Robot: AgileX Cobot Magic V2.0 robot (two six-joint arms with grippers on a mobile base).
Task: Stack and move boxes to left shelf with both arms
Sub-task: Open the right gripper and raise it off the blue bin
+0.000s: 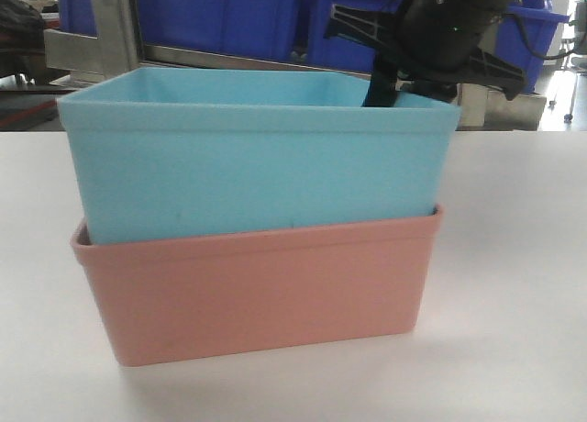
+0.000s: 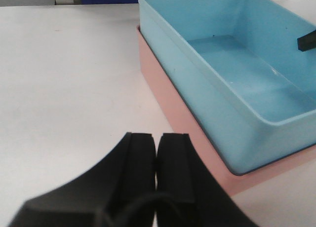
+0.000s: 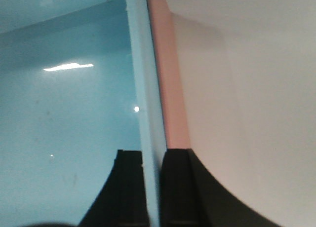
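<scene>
At the far left the left tool [image 2: 157, 140] hangs high over the bare white counter [image 2: 64, 64] with its two black fingers pressed together and nothing between them. It is near the stack's left end but apart from it, so it carries no load; my judgement is that it waits there because it has yet to take hold of its own side. In the middle of the counter sits the task's pair. The pink box [image 1: 266, 284] rests flat on the surface and the blue box [image 1: 257, 165] is nested inside it, standing proud so that its upper half and rim clear the pink rim. The stacking part therefore looks done, and the carry to the left shelf is what remains. Behind the stack a grey metal frame [image 1: 110, 27] shows at upper left, below a row of dark blue bins [image 1: 229, 9]. Whether that frame belongs to the shelf I cannot tell. At the right end the right tool [image 3: 152, 160] comes down over the blue box's wall, one finger inside the box and one outside just above the pink rim, closed onto that thin wall as far as its own camera shows. Pinching the inner box by its raised rim makes sense, since that edge is the only one offered. A grip on one end alone would probably tilt the stack, or lift the blue box out of the pink one, which is why a matching hold on the left seems needed before any lift.
</scene>
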